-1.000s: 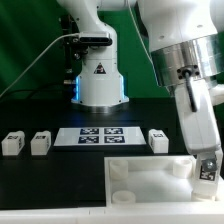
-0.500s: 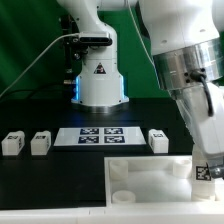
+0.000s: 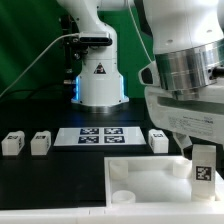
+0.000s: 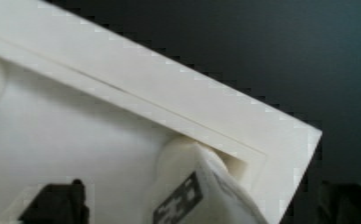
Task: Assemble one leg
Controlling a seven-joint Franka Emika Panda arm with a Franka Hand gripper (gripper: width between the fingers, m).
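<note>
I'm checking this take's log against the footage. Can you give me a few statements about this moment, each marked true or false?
1. The gripper has let go of the leg at a corner of the panel. True.
2. The marker board lies on the panel. False: it lies on the black table, behind the panel.
3. Two spare legs stand to the exterior view's left of the marker board. True.
4. Nothing stands to the exterior view's right of the marker board. False: a third spare leg stands there.
5. Every visible panel socket holds a leg. False: the two sockets at the exterior view's left are empty.
</note>
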